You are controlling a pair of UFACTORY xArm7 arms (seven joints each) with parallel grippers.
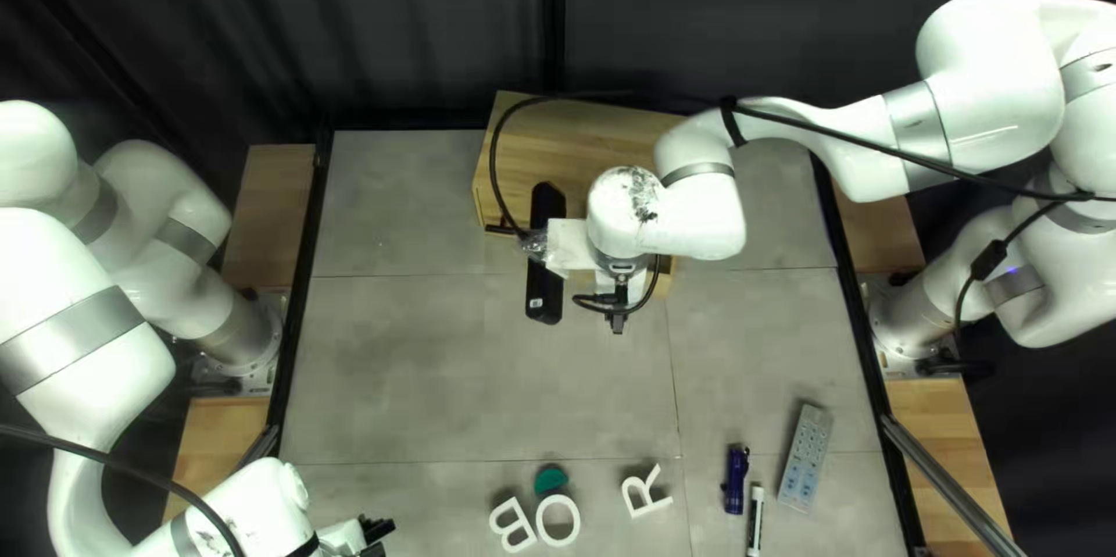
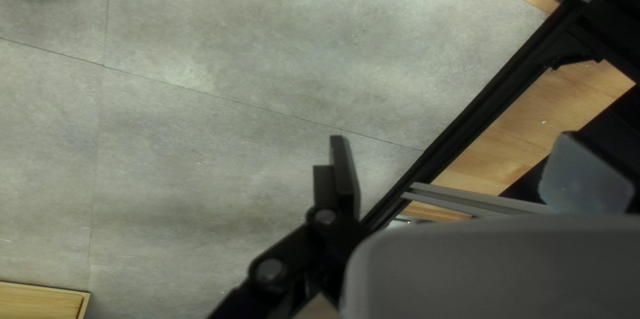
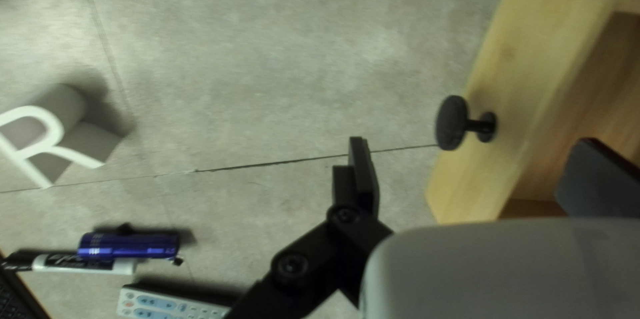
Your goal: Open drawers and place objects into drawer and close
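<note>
Finding drawer (image 3: 527,59) open toward near edge of counter (image 1: 465,371), ahead of right gripper (image 3: 473,142). Seeing knob (image 3: 452,122) between its parted fingers in right wrist view, apparently untouched. Reading long axis of drawer front as crosswise to finger gap; judging that suited to straddling front wall, with right arm nearer. Noting left gripper (image 2: 453,139) well apart, spread, holding nothing.
</note>
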